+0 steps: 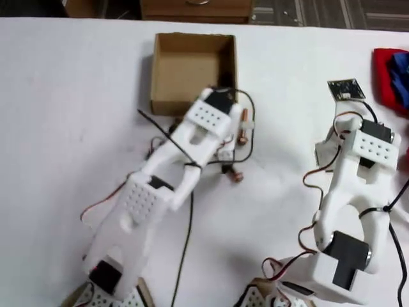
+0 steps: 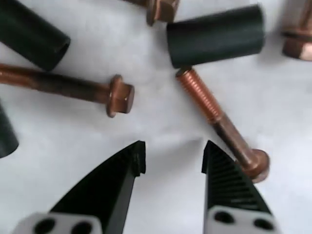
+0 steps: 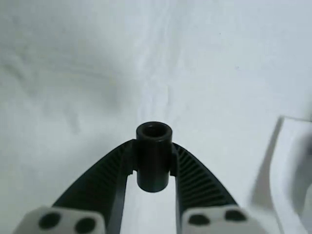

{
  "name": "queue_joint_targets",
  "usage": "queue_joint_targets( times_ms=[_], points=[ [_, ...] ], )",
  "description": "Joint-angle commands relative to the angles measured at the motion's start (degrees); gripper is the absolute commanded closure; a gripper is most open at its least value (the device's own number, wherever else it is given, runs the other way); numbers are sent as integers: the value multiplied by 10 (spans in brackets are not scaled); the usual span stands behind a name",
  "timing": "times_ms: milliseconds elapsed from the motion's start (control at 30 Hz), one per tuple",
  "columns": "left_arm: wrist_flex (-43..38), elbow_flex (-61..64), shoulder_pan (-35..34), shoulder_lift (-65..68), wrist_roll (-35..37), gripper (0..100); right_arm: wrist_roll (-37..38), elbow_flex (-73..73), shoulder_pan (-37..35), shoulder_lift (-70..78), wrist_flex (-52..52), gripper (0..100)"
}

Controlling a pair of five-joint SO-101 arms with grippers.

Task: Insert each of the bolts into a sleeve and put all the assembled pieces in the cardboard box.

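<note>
Held sleeve: a black held sleeve (image 3: 153,170) stands upright between the fingers of the right gripper (image 3: 153,147), its open end toward the camera. The gripper is closed on it from both sides, above the white surface.
Loose sleeves: in the left wrist view a lying sleeve (image 2: 214,35) rests on its side. A second sleeve (image 2: 31,31) lies well apart from it, and a part of a third sleeve (image 2: 5,134) shows at the picture's edge.
Bolts: a copper-coloured near bolt (image 2: 222,124) lies with its threaded end just at the lying sleeve and its head beside one finger of the left gripper. A far bolt (image 2: 68,87) lies apart from it. Two edge bolts (image 2: 161,9) (image 2: 297,34) are seen only partly. In the high view two small bolts (image 1: 243,126) (image 1: 235,173) lie beside the wrist of the left arm.
Left gripper: the left gripper (image 2: 173,158) is spread wide with nothing between the fingers, low over the surface.
Cardboard box: the cardboard box (image 1: 188,67) stands open on the far part of the table, just behind the wrist of the left arm (image 1: 185,141).
Right arm: the right arm (image 1: 358,173) is folded at the other side, well apart from the box.
Surface: a white sheet (image 1: 64,128) covers the table. It has soft wrinkles. A thin black cable (image 1: 185,243) lies on it.
Other things: a small dark board (image 1: 346,89) lies near the right arm. A red cloth (image 1: 388,70) is at the table's edge.
Room: beyond the far edge are brown wooden furniture (image 1: 195,7) and a grey patterned floor (image 1: 319,9).
</note>
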Motion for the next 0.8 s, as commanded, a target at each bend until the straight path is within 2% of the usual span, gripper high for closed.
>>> queue_joint_targets(
  times_ms=[0, 233, 400, 767],
  points=[
    [9, -26, 6, -47, 5, 789, 4, -4, 2, -31, -7, 978],
    [4, -29, 53, -67, 21, 789, 4, -4, 2, -31, -7, 978],
    [-4, -23, 75, -65, 166, 787, 4, -4, 2, -31, -7, 978],
    [-11, -58, 62, 21, 173, 788, 4, -4, 3, -31, -6, 978]
  ],
)
